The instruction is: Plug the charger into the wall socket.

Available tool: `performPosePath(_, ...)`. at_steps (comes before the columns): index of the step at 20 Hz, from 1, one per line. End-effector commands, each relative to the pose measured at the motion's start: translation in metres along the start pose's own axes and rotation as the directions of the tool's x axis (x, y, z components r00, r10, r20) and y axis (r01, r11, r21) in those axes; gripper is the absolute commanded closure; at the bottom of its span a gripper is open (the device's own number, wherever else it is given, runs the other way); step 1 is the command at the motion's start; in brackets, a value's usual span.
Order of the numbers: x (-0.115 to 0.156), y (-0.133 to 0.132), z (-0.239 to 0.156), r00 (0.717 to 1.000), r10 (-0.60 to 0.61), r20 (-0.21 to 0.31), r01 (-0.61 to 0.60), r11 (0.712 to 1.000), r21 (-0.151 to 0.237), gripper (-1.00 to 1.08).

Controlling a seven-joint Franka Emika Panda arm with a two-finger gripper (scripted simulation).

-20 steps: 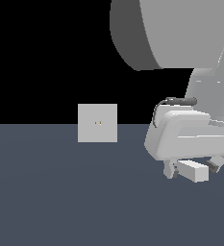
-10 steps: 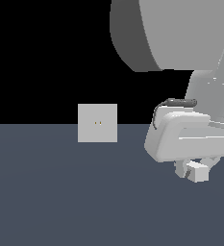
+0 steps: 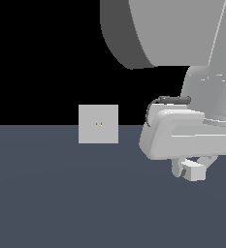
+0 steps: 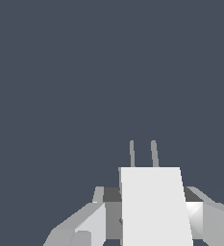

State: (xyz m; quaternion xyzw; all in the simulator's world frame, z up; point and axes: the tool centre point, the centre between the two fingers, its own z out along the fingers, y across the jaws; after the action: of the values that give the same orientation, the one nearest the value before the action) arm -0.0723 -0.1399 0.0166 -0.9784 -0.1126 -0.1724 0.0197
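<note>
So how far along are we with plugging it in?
Done: the charger is gripped between the fingers of the gripper, its two prongs sticking out ahead. In hand: carrying it above the floor. Left: reaching the wall socket, well off to the exterior view's left, aligning the prongs and inserting.

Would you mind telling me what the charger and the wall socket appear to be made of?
Charger: matte light-grey body, plastic-like, uniform shading; two thin grey prongs, possibly metal. Wall socket: flat matte light-grey plate, plastic-like, with tiny yellowish holes. Both are untextured renders, so this is uncertain.
</note>
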Motion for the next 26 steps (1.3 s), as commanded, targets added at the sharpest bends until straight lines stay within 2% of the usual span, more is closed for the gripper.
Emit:
performPosePath(1, 0.003, -0.008, -0.003, 1.000, 0.011, -0.001, -0.011, 1.000, -0.004, 1.08)
performPosePath(16, 0.032, -0.081, -0.030, 0.992, 0.126, -0.009, -0.126, 0.991, -0.044, 1.08)
performPosePath(26, 0.051, -0.119, -0.043, 0.983, 0.184, -0.013, -0.185, 0.981, -0.064, 1.08)
